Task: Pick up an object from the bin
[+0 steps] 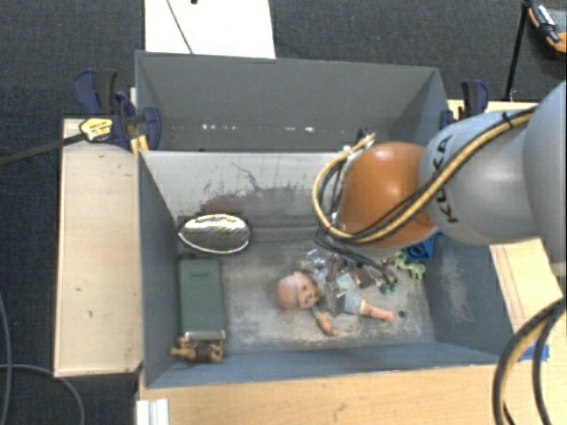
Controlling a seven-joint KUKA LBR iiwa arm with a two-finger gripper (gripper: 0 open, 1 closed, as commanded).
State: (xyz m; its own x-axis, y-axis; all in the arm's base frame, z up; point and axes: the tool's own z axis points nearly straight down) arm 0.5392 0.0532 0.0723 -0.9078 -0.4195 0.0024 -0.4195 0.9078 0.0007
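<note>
From the camera up top, my gripper (344,271) hangs just over the baby doll (298,292), which lies in the middle of the grey bin (204,184), near the front wall. I cannot tell if my gripper is spread or squeezed. The doll looks like smooth plastic, with a round head and thin legs. I think it could slip or spin away. I might also bump the small green thing (410,267) nearby.

The bin (266,87) was plain grey with pale scuffs. The doll (306,292) had pale pink skin and light-brown hair. The flat box (202,295) was dull green, the oval thing (214,233) shiny silver, the wrist cover (385,193) orange-brown.
</note>
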